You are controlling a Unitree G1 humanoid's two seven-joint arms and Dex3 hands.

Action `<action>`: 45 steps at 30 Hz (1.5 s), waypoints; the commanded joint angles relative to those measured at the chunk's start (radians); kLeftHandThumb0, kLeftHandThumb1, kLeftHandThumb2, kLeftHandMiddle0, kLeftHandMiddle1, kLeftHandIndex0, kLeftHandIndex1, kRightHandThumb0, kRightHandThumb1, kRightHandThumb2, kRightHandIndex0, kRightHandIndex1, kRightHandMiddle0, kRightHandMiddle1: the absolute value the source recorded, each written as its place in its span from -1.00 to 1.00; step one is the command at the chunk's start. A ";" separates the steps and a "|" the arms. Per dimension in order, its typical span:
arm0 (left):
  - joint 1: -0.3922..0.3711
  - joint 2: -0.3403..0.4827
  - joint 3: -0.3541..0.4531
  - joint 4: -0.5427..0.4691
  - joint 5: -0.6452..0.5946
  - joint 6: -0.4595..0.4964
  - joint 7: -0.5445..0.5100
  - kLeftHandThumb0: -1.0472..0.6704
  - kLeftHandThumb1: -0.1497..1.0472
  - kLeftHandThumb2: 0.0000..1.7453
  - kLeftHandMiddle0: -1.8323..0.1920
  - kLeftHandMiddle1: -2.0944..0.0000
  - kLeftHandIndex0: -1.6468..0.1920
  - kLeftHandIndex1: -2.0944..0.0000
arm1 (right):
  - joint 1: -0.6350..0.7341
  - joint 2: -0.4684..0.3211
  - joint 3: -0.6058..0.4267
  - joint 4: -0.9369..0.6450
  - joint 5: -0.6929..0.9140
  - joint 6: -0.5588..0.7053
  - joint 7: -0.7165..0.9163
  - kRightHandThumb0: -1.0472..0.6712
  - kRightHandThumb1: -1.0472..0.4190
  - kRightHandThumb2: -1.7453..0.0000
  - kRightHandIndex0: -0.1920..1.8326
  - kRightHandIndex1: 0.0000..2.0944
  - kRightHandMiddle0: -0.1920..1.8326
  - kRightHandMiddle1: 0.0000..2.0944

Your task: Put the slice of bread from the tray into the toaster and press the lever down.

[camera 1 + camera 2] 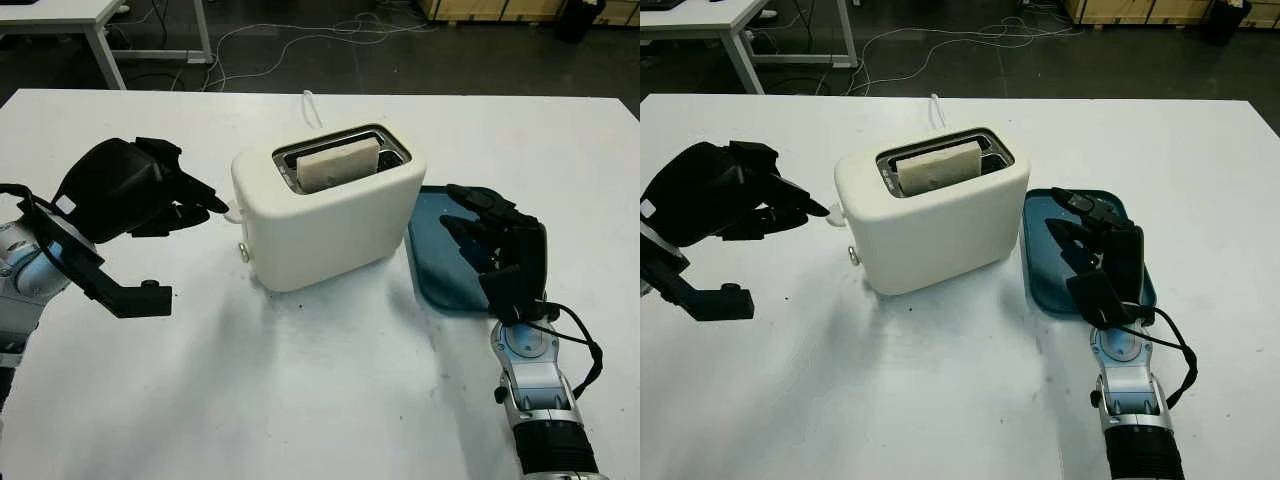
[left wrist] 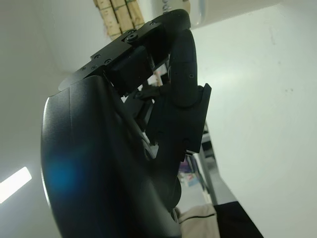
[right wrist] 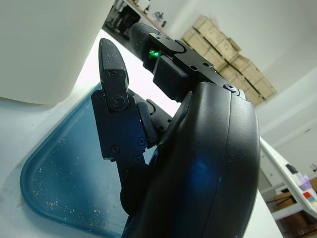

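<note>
At the left of the white worktop (image 1: 300, 400), the robot's black three-fingered left hand (image 1: 135, 190) is hovering above the surface with its fingers (image 1: 195, 200) partly curled and clamped on nothing, their tips pointing toward the left end of the toaster. Between those fingertips and the toaster, a small white lever tab (image 1: 835, 212) is sticking out of the toaster's left end wall, just beside the fingertips but apparently not touching them; a small round knob (image 1: 244, 254) is sitting lower on the same end. The cream-white rounded plastic toaster (image 1: 330, 215) is standing in the middle of the worktop, its long axis running left to right and angling slightly away at the right. The pale rectangular slice of bread (image 1: 340, 164) is already standing on edge in the toaster's slot, lengthwise along it, with its top edge showing above the rim. To the right, touching or just beside the toaster's right end, a blue shallow plastic tray (image 1: 435, 275) is lying flat, holding only crumbs. The black right hand (image 1: 495, 245) is hanging over that tray with fingers loosely extended and holding nothing. Judging from this layout, the left hand is far nearer the lever, so the press seems to fall to it, moving a little rightward and down.
</note>
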 commanded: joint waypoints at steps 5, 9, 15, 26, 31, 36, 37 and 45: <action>-0.037 -0.005 -0.030 0.046 0.044 -0.022 0.040 -0.20 0.79 -0.64 0.16 -0.26 -0.39 0.89 | 0.012 0.002 0.003 -0.010 0.000 -0.003 0.005 -0.35 -0.83 0.83 0.33 -0.99 0.14 -1.00; -0.054 -0.006 -0.045 0.077 0.051 -0.023 0.042 -0.18 0.79 -0.66 0.16 -0.26 -0.39 0.88 | 0.012 0.001 0.003 -0.004 0.003 -0.011 0.006 -0.35 -0.83 0.83 0.33 -1.00 0.14 -1.00; -0.084 -0.005 -0.071 0.126 0.054 -0.032 0.040 -0.17 0.79 -0.69 0.17 -0.26 -0.38 0.88 | 0.015 0.003 0.002 -0.011 0.007 0.000 0.014 -0.37 -0.83 0.82 0.32 -1.00 0.14 -1.00; -0.081 -0.008 -0.072 0.110 0.035 -0.039 0.033 -0.18 0.79 -0.67 0.18 -0.28 -0.36 0.85 | 0.013 0.003 0.000 0.000 0.010 -0.017 0.012 -0.37 -0.83 0.83 0.33 -1.00 0.13 -1.00; -0.077 -0.008 -0.072 0.106 0.029 -0.047 0.035 -0.17 0.79 -0.68 0.18 -0.27 -0.35 0.83 | 0.012 0.006 0.000 0.001 0.008 -0.006 0.008 -0.38 -0.83 0.83 0.33 -1.00 0.14 -1.00; -0.072 -0.010 -0.071 0.101 0.022 -0.049 0.033 -0.17 0.79 -0.69 0.17 -0.26 -0.35 0.81 | 0.011 0.006 0.000 0.006 0.009 -0.011 0.008 -0.39 -0.83 0.83 0.33 -0.99 0.14 -1.00; -0.071 -0.009 -0.071 0.099 0.025 -0.048 0.034 -0.17 0.79 -0.69 0.17 -0.25 -0.35 0.81 | 0.010 0.005 0.000 0.006 0.009 -0.011 0.009 -0.39 -0.83 0.83 0.33 -0.99 0.14 -1.00; -0.063 -0.006 -0.069 0.083 0.027 -0.045 0.032 -0.18 0.79 -0.65 0.18 -0.25 -0.32 0.77 | 0.013 0.008 0.001 -0.004 0.011 0.001 0.011 -0.38 -0.83 0.83 0.33 -1.00 0.14 -1.00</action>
